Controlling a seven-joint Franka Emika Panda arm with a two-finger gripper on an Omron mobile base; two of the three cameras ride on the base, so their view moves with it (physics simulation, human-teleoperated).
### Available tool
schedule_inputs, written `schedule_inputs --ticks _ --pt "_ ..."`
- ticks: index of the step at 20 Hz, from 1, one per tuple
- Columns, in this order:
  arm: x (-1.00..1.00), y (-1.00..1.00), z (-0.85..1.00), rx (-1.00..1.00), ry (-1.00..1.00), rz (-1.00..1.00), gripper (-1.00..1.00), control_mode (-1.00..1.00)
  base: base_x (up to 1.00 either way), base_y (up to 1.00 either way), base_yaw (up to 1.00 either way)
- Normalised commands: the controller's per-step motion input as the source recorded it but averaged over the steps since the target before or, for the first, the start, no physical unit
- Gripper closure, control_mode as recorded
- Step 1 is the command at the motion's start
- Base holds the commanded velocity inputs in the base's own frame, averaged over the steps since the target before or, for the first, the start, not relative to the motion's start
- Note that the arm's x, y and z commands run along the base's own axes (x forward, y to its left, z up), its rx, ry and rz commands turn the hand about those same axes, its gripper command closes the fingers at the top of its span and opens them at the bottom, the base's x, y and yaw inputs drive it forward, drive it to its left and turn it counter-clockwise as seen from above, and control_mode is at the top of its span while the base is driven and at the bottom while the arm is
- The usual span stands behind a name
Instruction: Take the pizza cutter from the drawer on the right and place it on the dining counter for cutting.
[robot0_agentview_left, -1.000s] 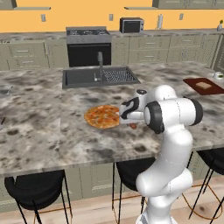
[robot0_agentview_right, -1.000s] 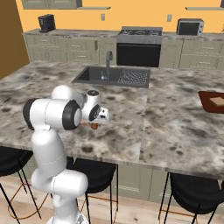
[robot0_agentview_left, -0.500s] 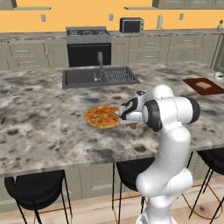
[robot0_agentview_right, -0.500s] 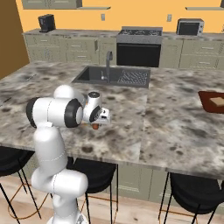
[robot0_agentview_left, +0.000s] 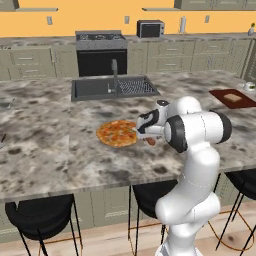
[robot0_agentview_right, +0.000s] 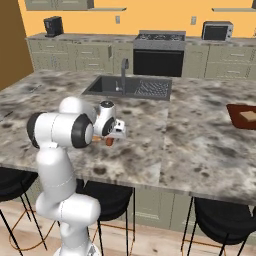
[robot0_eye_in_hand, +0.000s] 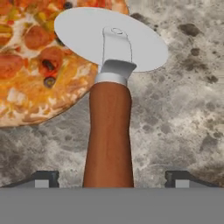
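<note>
The pizza cutter lies on the dining counter, its silver blade overlapping the edge of the pizza. Its reddish-brown handle runs back between my fingertips, with a clear gap on each side. My gripper is open and hovers low over the handle end. From the base, the gripper sits just right of the pizza, with the handle peeking out below it. From the other side the cutter's handle shows under the gripper. The drawer is out of view.
A dark sink with a faucet is set into the counter behind the pizza. A brown board with bread lies at the far right. Black stools stand along the near edge.
The jaws have spread wide and let go of the cutter's handle. The arm has hardly moved and the cutter stays by the pizza.
</note>
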Motion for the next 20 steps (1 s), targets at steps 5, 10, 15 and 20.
schedule_inputs --ticks 5,10,15,20 --pt "-0.48 0.05 0.53 -0.01 0.0 0.0 -1.0 -1.0 0.0 0.0 0.0" --pt "-0.82 0.06 0.68 -0.01 0.0 0.0 -1.0 -1.0 0.0 0.0 0.0" --pt "-1.0 0.0 0.7 0.0 0.0 0.0 -1.0 -1.0 0.0 0.0 0.0" --pt "-1.0 -0.02 0.43 0.0 0.0 0.0 -1.0 -1.0 0.0 0.0 0.0"
